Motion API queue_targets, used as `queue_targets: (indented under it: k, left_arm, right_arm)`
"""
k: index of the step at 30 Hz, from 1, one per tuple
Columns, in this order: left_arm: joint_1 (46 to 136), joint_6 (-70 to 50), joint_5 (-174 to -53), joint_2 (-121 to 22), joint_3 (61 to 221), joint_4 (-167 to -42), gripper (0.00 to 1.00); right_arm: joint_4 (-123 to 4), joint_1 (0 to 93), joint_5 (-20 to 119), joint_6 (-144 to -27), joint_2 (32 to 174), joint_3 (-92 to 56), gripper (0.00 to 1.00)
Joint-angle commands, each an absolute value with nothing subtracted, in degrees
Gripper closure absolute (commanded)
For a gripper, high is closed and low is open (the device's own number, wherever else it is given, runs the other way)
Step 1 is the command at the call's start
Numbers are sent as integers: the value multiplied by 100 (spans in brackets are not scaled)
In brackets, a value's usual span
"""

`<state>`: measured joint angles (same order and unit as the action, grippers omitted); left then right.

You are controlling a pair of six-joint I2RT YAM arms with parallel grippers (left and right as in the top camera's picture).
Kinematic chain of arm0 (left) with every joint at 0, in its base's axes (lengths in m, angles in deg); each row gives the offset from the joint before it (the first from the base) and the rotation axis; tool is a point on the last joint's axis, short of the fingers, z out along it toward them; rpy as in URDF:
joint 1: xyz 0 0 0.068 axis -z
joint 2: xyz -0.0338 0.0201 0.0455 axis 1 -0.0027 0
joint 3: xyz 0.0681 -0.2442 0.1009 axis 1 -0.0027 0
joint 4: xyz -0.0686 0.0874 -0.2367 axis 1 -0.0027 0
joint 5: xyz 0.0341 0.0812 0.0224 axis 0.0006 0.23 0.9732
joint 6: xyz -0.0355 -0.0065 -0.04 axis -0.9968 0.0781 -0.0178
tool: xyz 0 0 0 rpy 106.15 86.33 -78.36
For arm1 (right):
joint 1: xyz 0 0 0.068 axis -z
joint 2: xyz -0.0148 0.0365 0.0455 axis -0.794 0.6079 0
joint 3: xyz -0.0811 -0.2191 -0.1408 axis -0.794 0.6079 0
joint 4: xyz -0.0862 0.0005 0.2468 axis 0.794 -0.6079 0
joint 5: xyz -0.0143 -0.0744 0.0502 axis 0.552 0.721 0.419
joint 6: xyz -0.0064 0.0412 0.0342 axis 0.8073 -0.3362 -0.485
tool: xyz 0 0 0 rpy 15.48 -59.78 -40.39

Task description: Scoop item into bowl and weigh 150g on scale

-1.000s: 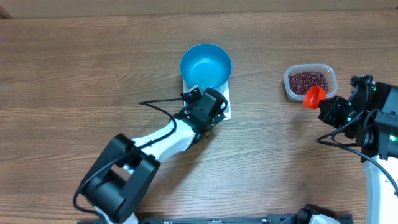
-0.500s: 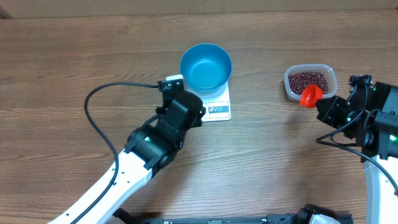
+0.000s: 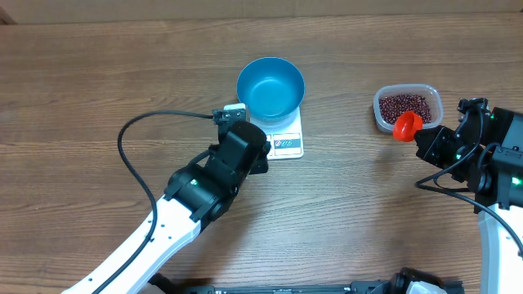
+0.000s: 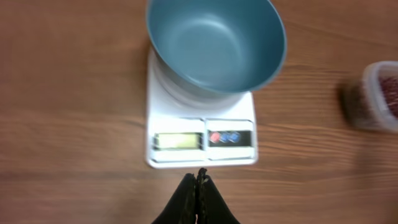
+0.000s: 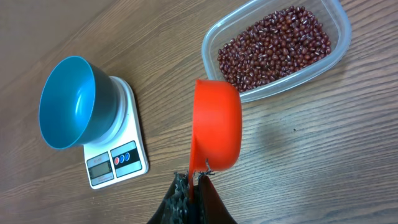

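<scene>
Right jaws clamp the small red plastic scoop point(image 5: 214, 124) at the clear plastic tub point(image 5: 340, 34) of maroon beans point(image 5: 273, 46), ready to dig; left jaws pinched together, empty, by the flat white scale point(image 4: 204, 149) carrying the round blue plastic bowl point(image 4: 214, 40).

There's the bowl point(image 3: 270, 87) on the scale point(image 3: 288, 144). Well to the right, the tub point(image 3: 438, 104) with beans point(image 3: 404, 104) in it, scoop point(image 3: 408, 125) over its near rim. And the left gripper point(image 4: 198, 180) just before the scale.

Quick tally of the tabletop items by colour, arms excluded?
Blue: 1, bowl
White: 1, scale
Red: 1, scoop
Clear: 1, tub, holding the maroon beans
Total: 4
</scene>
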<state>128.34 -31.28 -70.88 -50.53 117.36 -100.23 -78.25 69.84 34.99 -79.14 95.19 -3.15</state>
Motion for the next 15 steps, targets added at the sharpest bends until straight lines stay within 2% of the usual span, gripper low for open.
queue_targets:
  k: [1, 3, 6, 8, 15]
  left_arm:
    - [12937, -4953, -7654, -5678, 11745, -9945, 96]
    - [13016, -5174, -7643, -6119, 11745, -9693, 96]
    - [13112, -5366, -7665, -7190, 11747, -8371, 96]
    - [13097, -5926, -7656, -7877, 11747, -7626, 96]
    - [13025, -6269, -7661, -8526, 11747, -7322, 96]
  right_arm:
    - [-7764, 7021, 3447, -7868, 9504, -439, 96]
    - [-7753, 7021, 3447, -7868, 9506, -439, 96]
    - [-7753, 7021, 3445, -7870, 9504, -439, 96]
    - [-7755, 7021, 3447, -7870, 9506, -439, 96]
    - [-7755, 7021, 3447, -7868, 9504, -439, 96]
